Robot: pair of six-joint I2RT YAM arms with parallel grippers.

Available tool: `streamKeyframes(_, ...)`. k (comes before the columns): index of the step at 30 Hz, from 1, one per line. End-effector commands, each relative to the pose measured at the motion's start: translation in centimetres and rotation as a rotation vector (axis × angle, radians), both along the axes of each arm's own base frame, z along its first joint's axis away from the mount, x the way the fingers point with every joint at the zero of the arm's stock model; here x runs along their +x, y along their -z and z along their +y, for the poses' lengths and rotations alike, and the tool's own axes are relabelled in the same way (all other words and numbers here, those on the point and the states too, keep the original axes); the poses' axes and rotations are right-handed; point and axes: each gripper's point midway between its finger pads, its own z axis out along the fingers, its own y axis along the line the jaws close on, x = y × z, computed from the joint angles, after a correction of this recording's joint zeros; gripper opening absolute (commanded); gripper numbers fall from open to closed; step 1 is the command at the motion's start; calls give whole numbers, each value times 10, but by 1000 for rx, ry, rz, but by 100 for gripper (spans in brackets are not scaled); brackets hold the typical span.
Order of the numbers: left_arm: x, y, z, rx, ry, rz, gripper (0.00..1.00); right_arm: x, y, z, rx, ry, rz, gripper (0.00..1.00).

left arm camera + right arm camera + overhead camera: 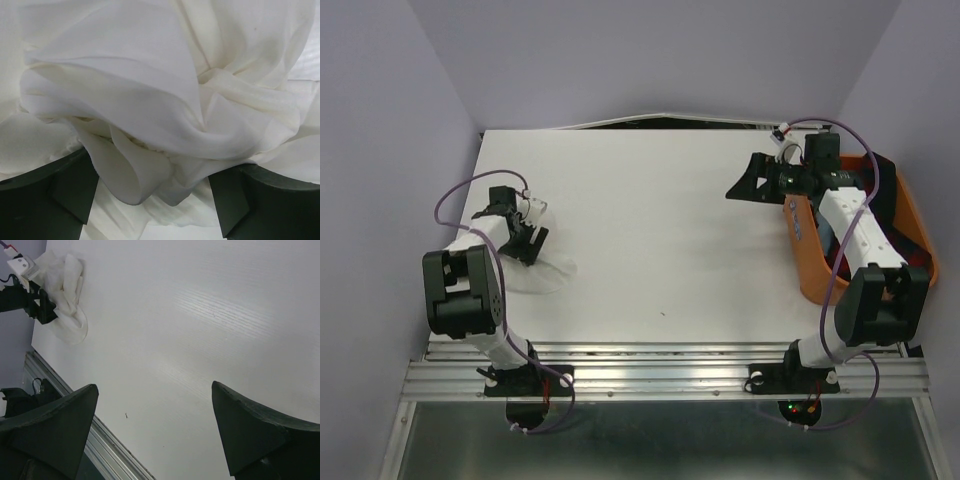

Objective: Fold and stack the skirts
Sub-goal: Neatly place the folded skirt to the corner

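A thin white skirt (550, 270) lies bunched on the left side of the table (660, 230). My left gripper (528, 236) is down on top of it. In the left wrist view the crumpled white skirt (150, 90) fills the frame. Loose folds hang between the two dark fingers (45, 195), which stand wide apart, so the left gripper (160, 162) is open. My right gripper (743, 178) hovers over the far right of the table beside the tub. The right gripper (154, 386) is open with only bare table between its fingers. The right wrist view also shows the white skirt (67, 285) far off.
An orange plastic tub (808, 268) stands at the table's right edge, under my right arm. Dark cloth (886, 185) lies in it and over its rim. A metal rail (660, 375) runs along the near edge. Walls close in the left, the right and the back.
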Motion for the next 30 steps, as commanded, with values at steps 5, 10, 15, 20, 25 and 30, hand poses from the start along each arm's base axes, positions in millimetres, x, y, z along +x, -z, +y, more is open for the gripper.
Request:
streamKeyframes(5,-82,31,15,71,318,274,90,-8,-29,-7,-32,-6,-87,100)
streamKeyframes(10,-63,-6,4,40,379,155,96,-16,-32,-11,-69,-10,-111,100)
streamKeyframes(15,-26,-97,-1,58,381,-83,99,-25,-56,-11,-81,-9,-186,100)
streamKeyframes(20,-12,-181,2,115,331,-263,99,-34,-67,-10,-62,-15,-212,100)
streamKeyframes(25,7,-268,-12,83,301,-487,99,-34,-77,-16,-95,15,-250,100)
streamKeyframes(30,38,-351,-49,-104,184,-729,98,-18,-103,-40,-213,133,-338,100)
